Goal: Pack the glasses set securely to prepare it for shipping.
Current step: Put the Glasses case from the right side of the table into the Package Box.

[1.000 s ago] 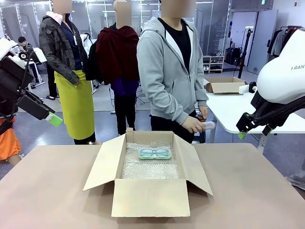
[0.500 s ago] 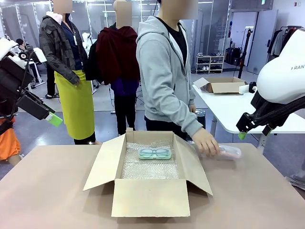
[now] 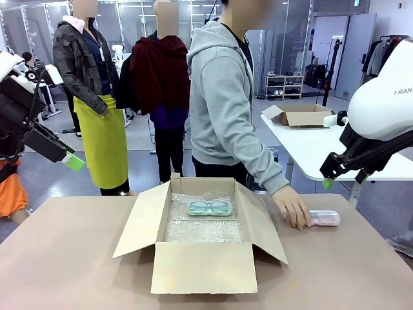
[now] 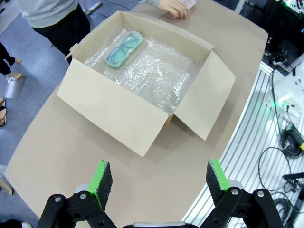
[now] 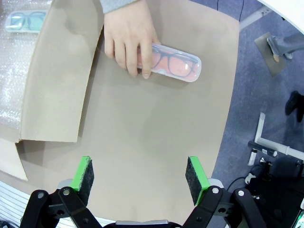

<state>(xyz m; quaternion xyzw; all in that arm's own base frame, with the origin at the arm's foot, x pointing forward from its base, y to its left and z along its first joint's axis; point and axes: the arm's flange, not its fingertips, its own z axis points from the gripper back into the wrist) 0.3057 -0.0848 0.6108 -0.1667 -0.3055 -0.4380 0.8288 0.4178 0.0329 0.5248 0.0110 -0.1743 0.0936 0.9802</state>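
Person's hand (image 3: 292,208) rests on the pink case (image 3: 324,217), on the table (image 3: 71,258) right of centre; mint-green case (image 3: 209,207) lies in the box (image 3: 200,268) mid-frame. Left gripper (image 4: 157,166) and right gripper (image 5: 139,164) hover, fingers spread wide.

I see the mint case (image 3: 209,207) lying flat on the bubble wrap (image 3: 201,232) inside the open box (image 3: 201,266). It sits close to the far wall with its long side running across, closed, and dark frames show through the top. The pink case (image 3: 326,217) lies flat on the table (image 3: 348,271), just right of the box's right flap. It is closed too, with dark frames visible. A person's hand (image 3: 293,208) rests on its box-side end, fingers over the top.
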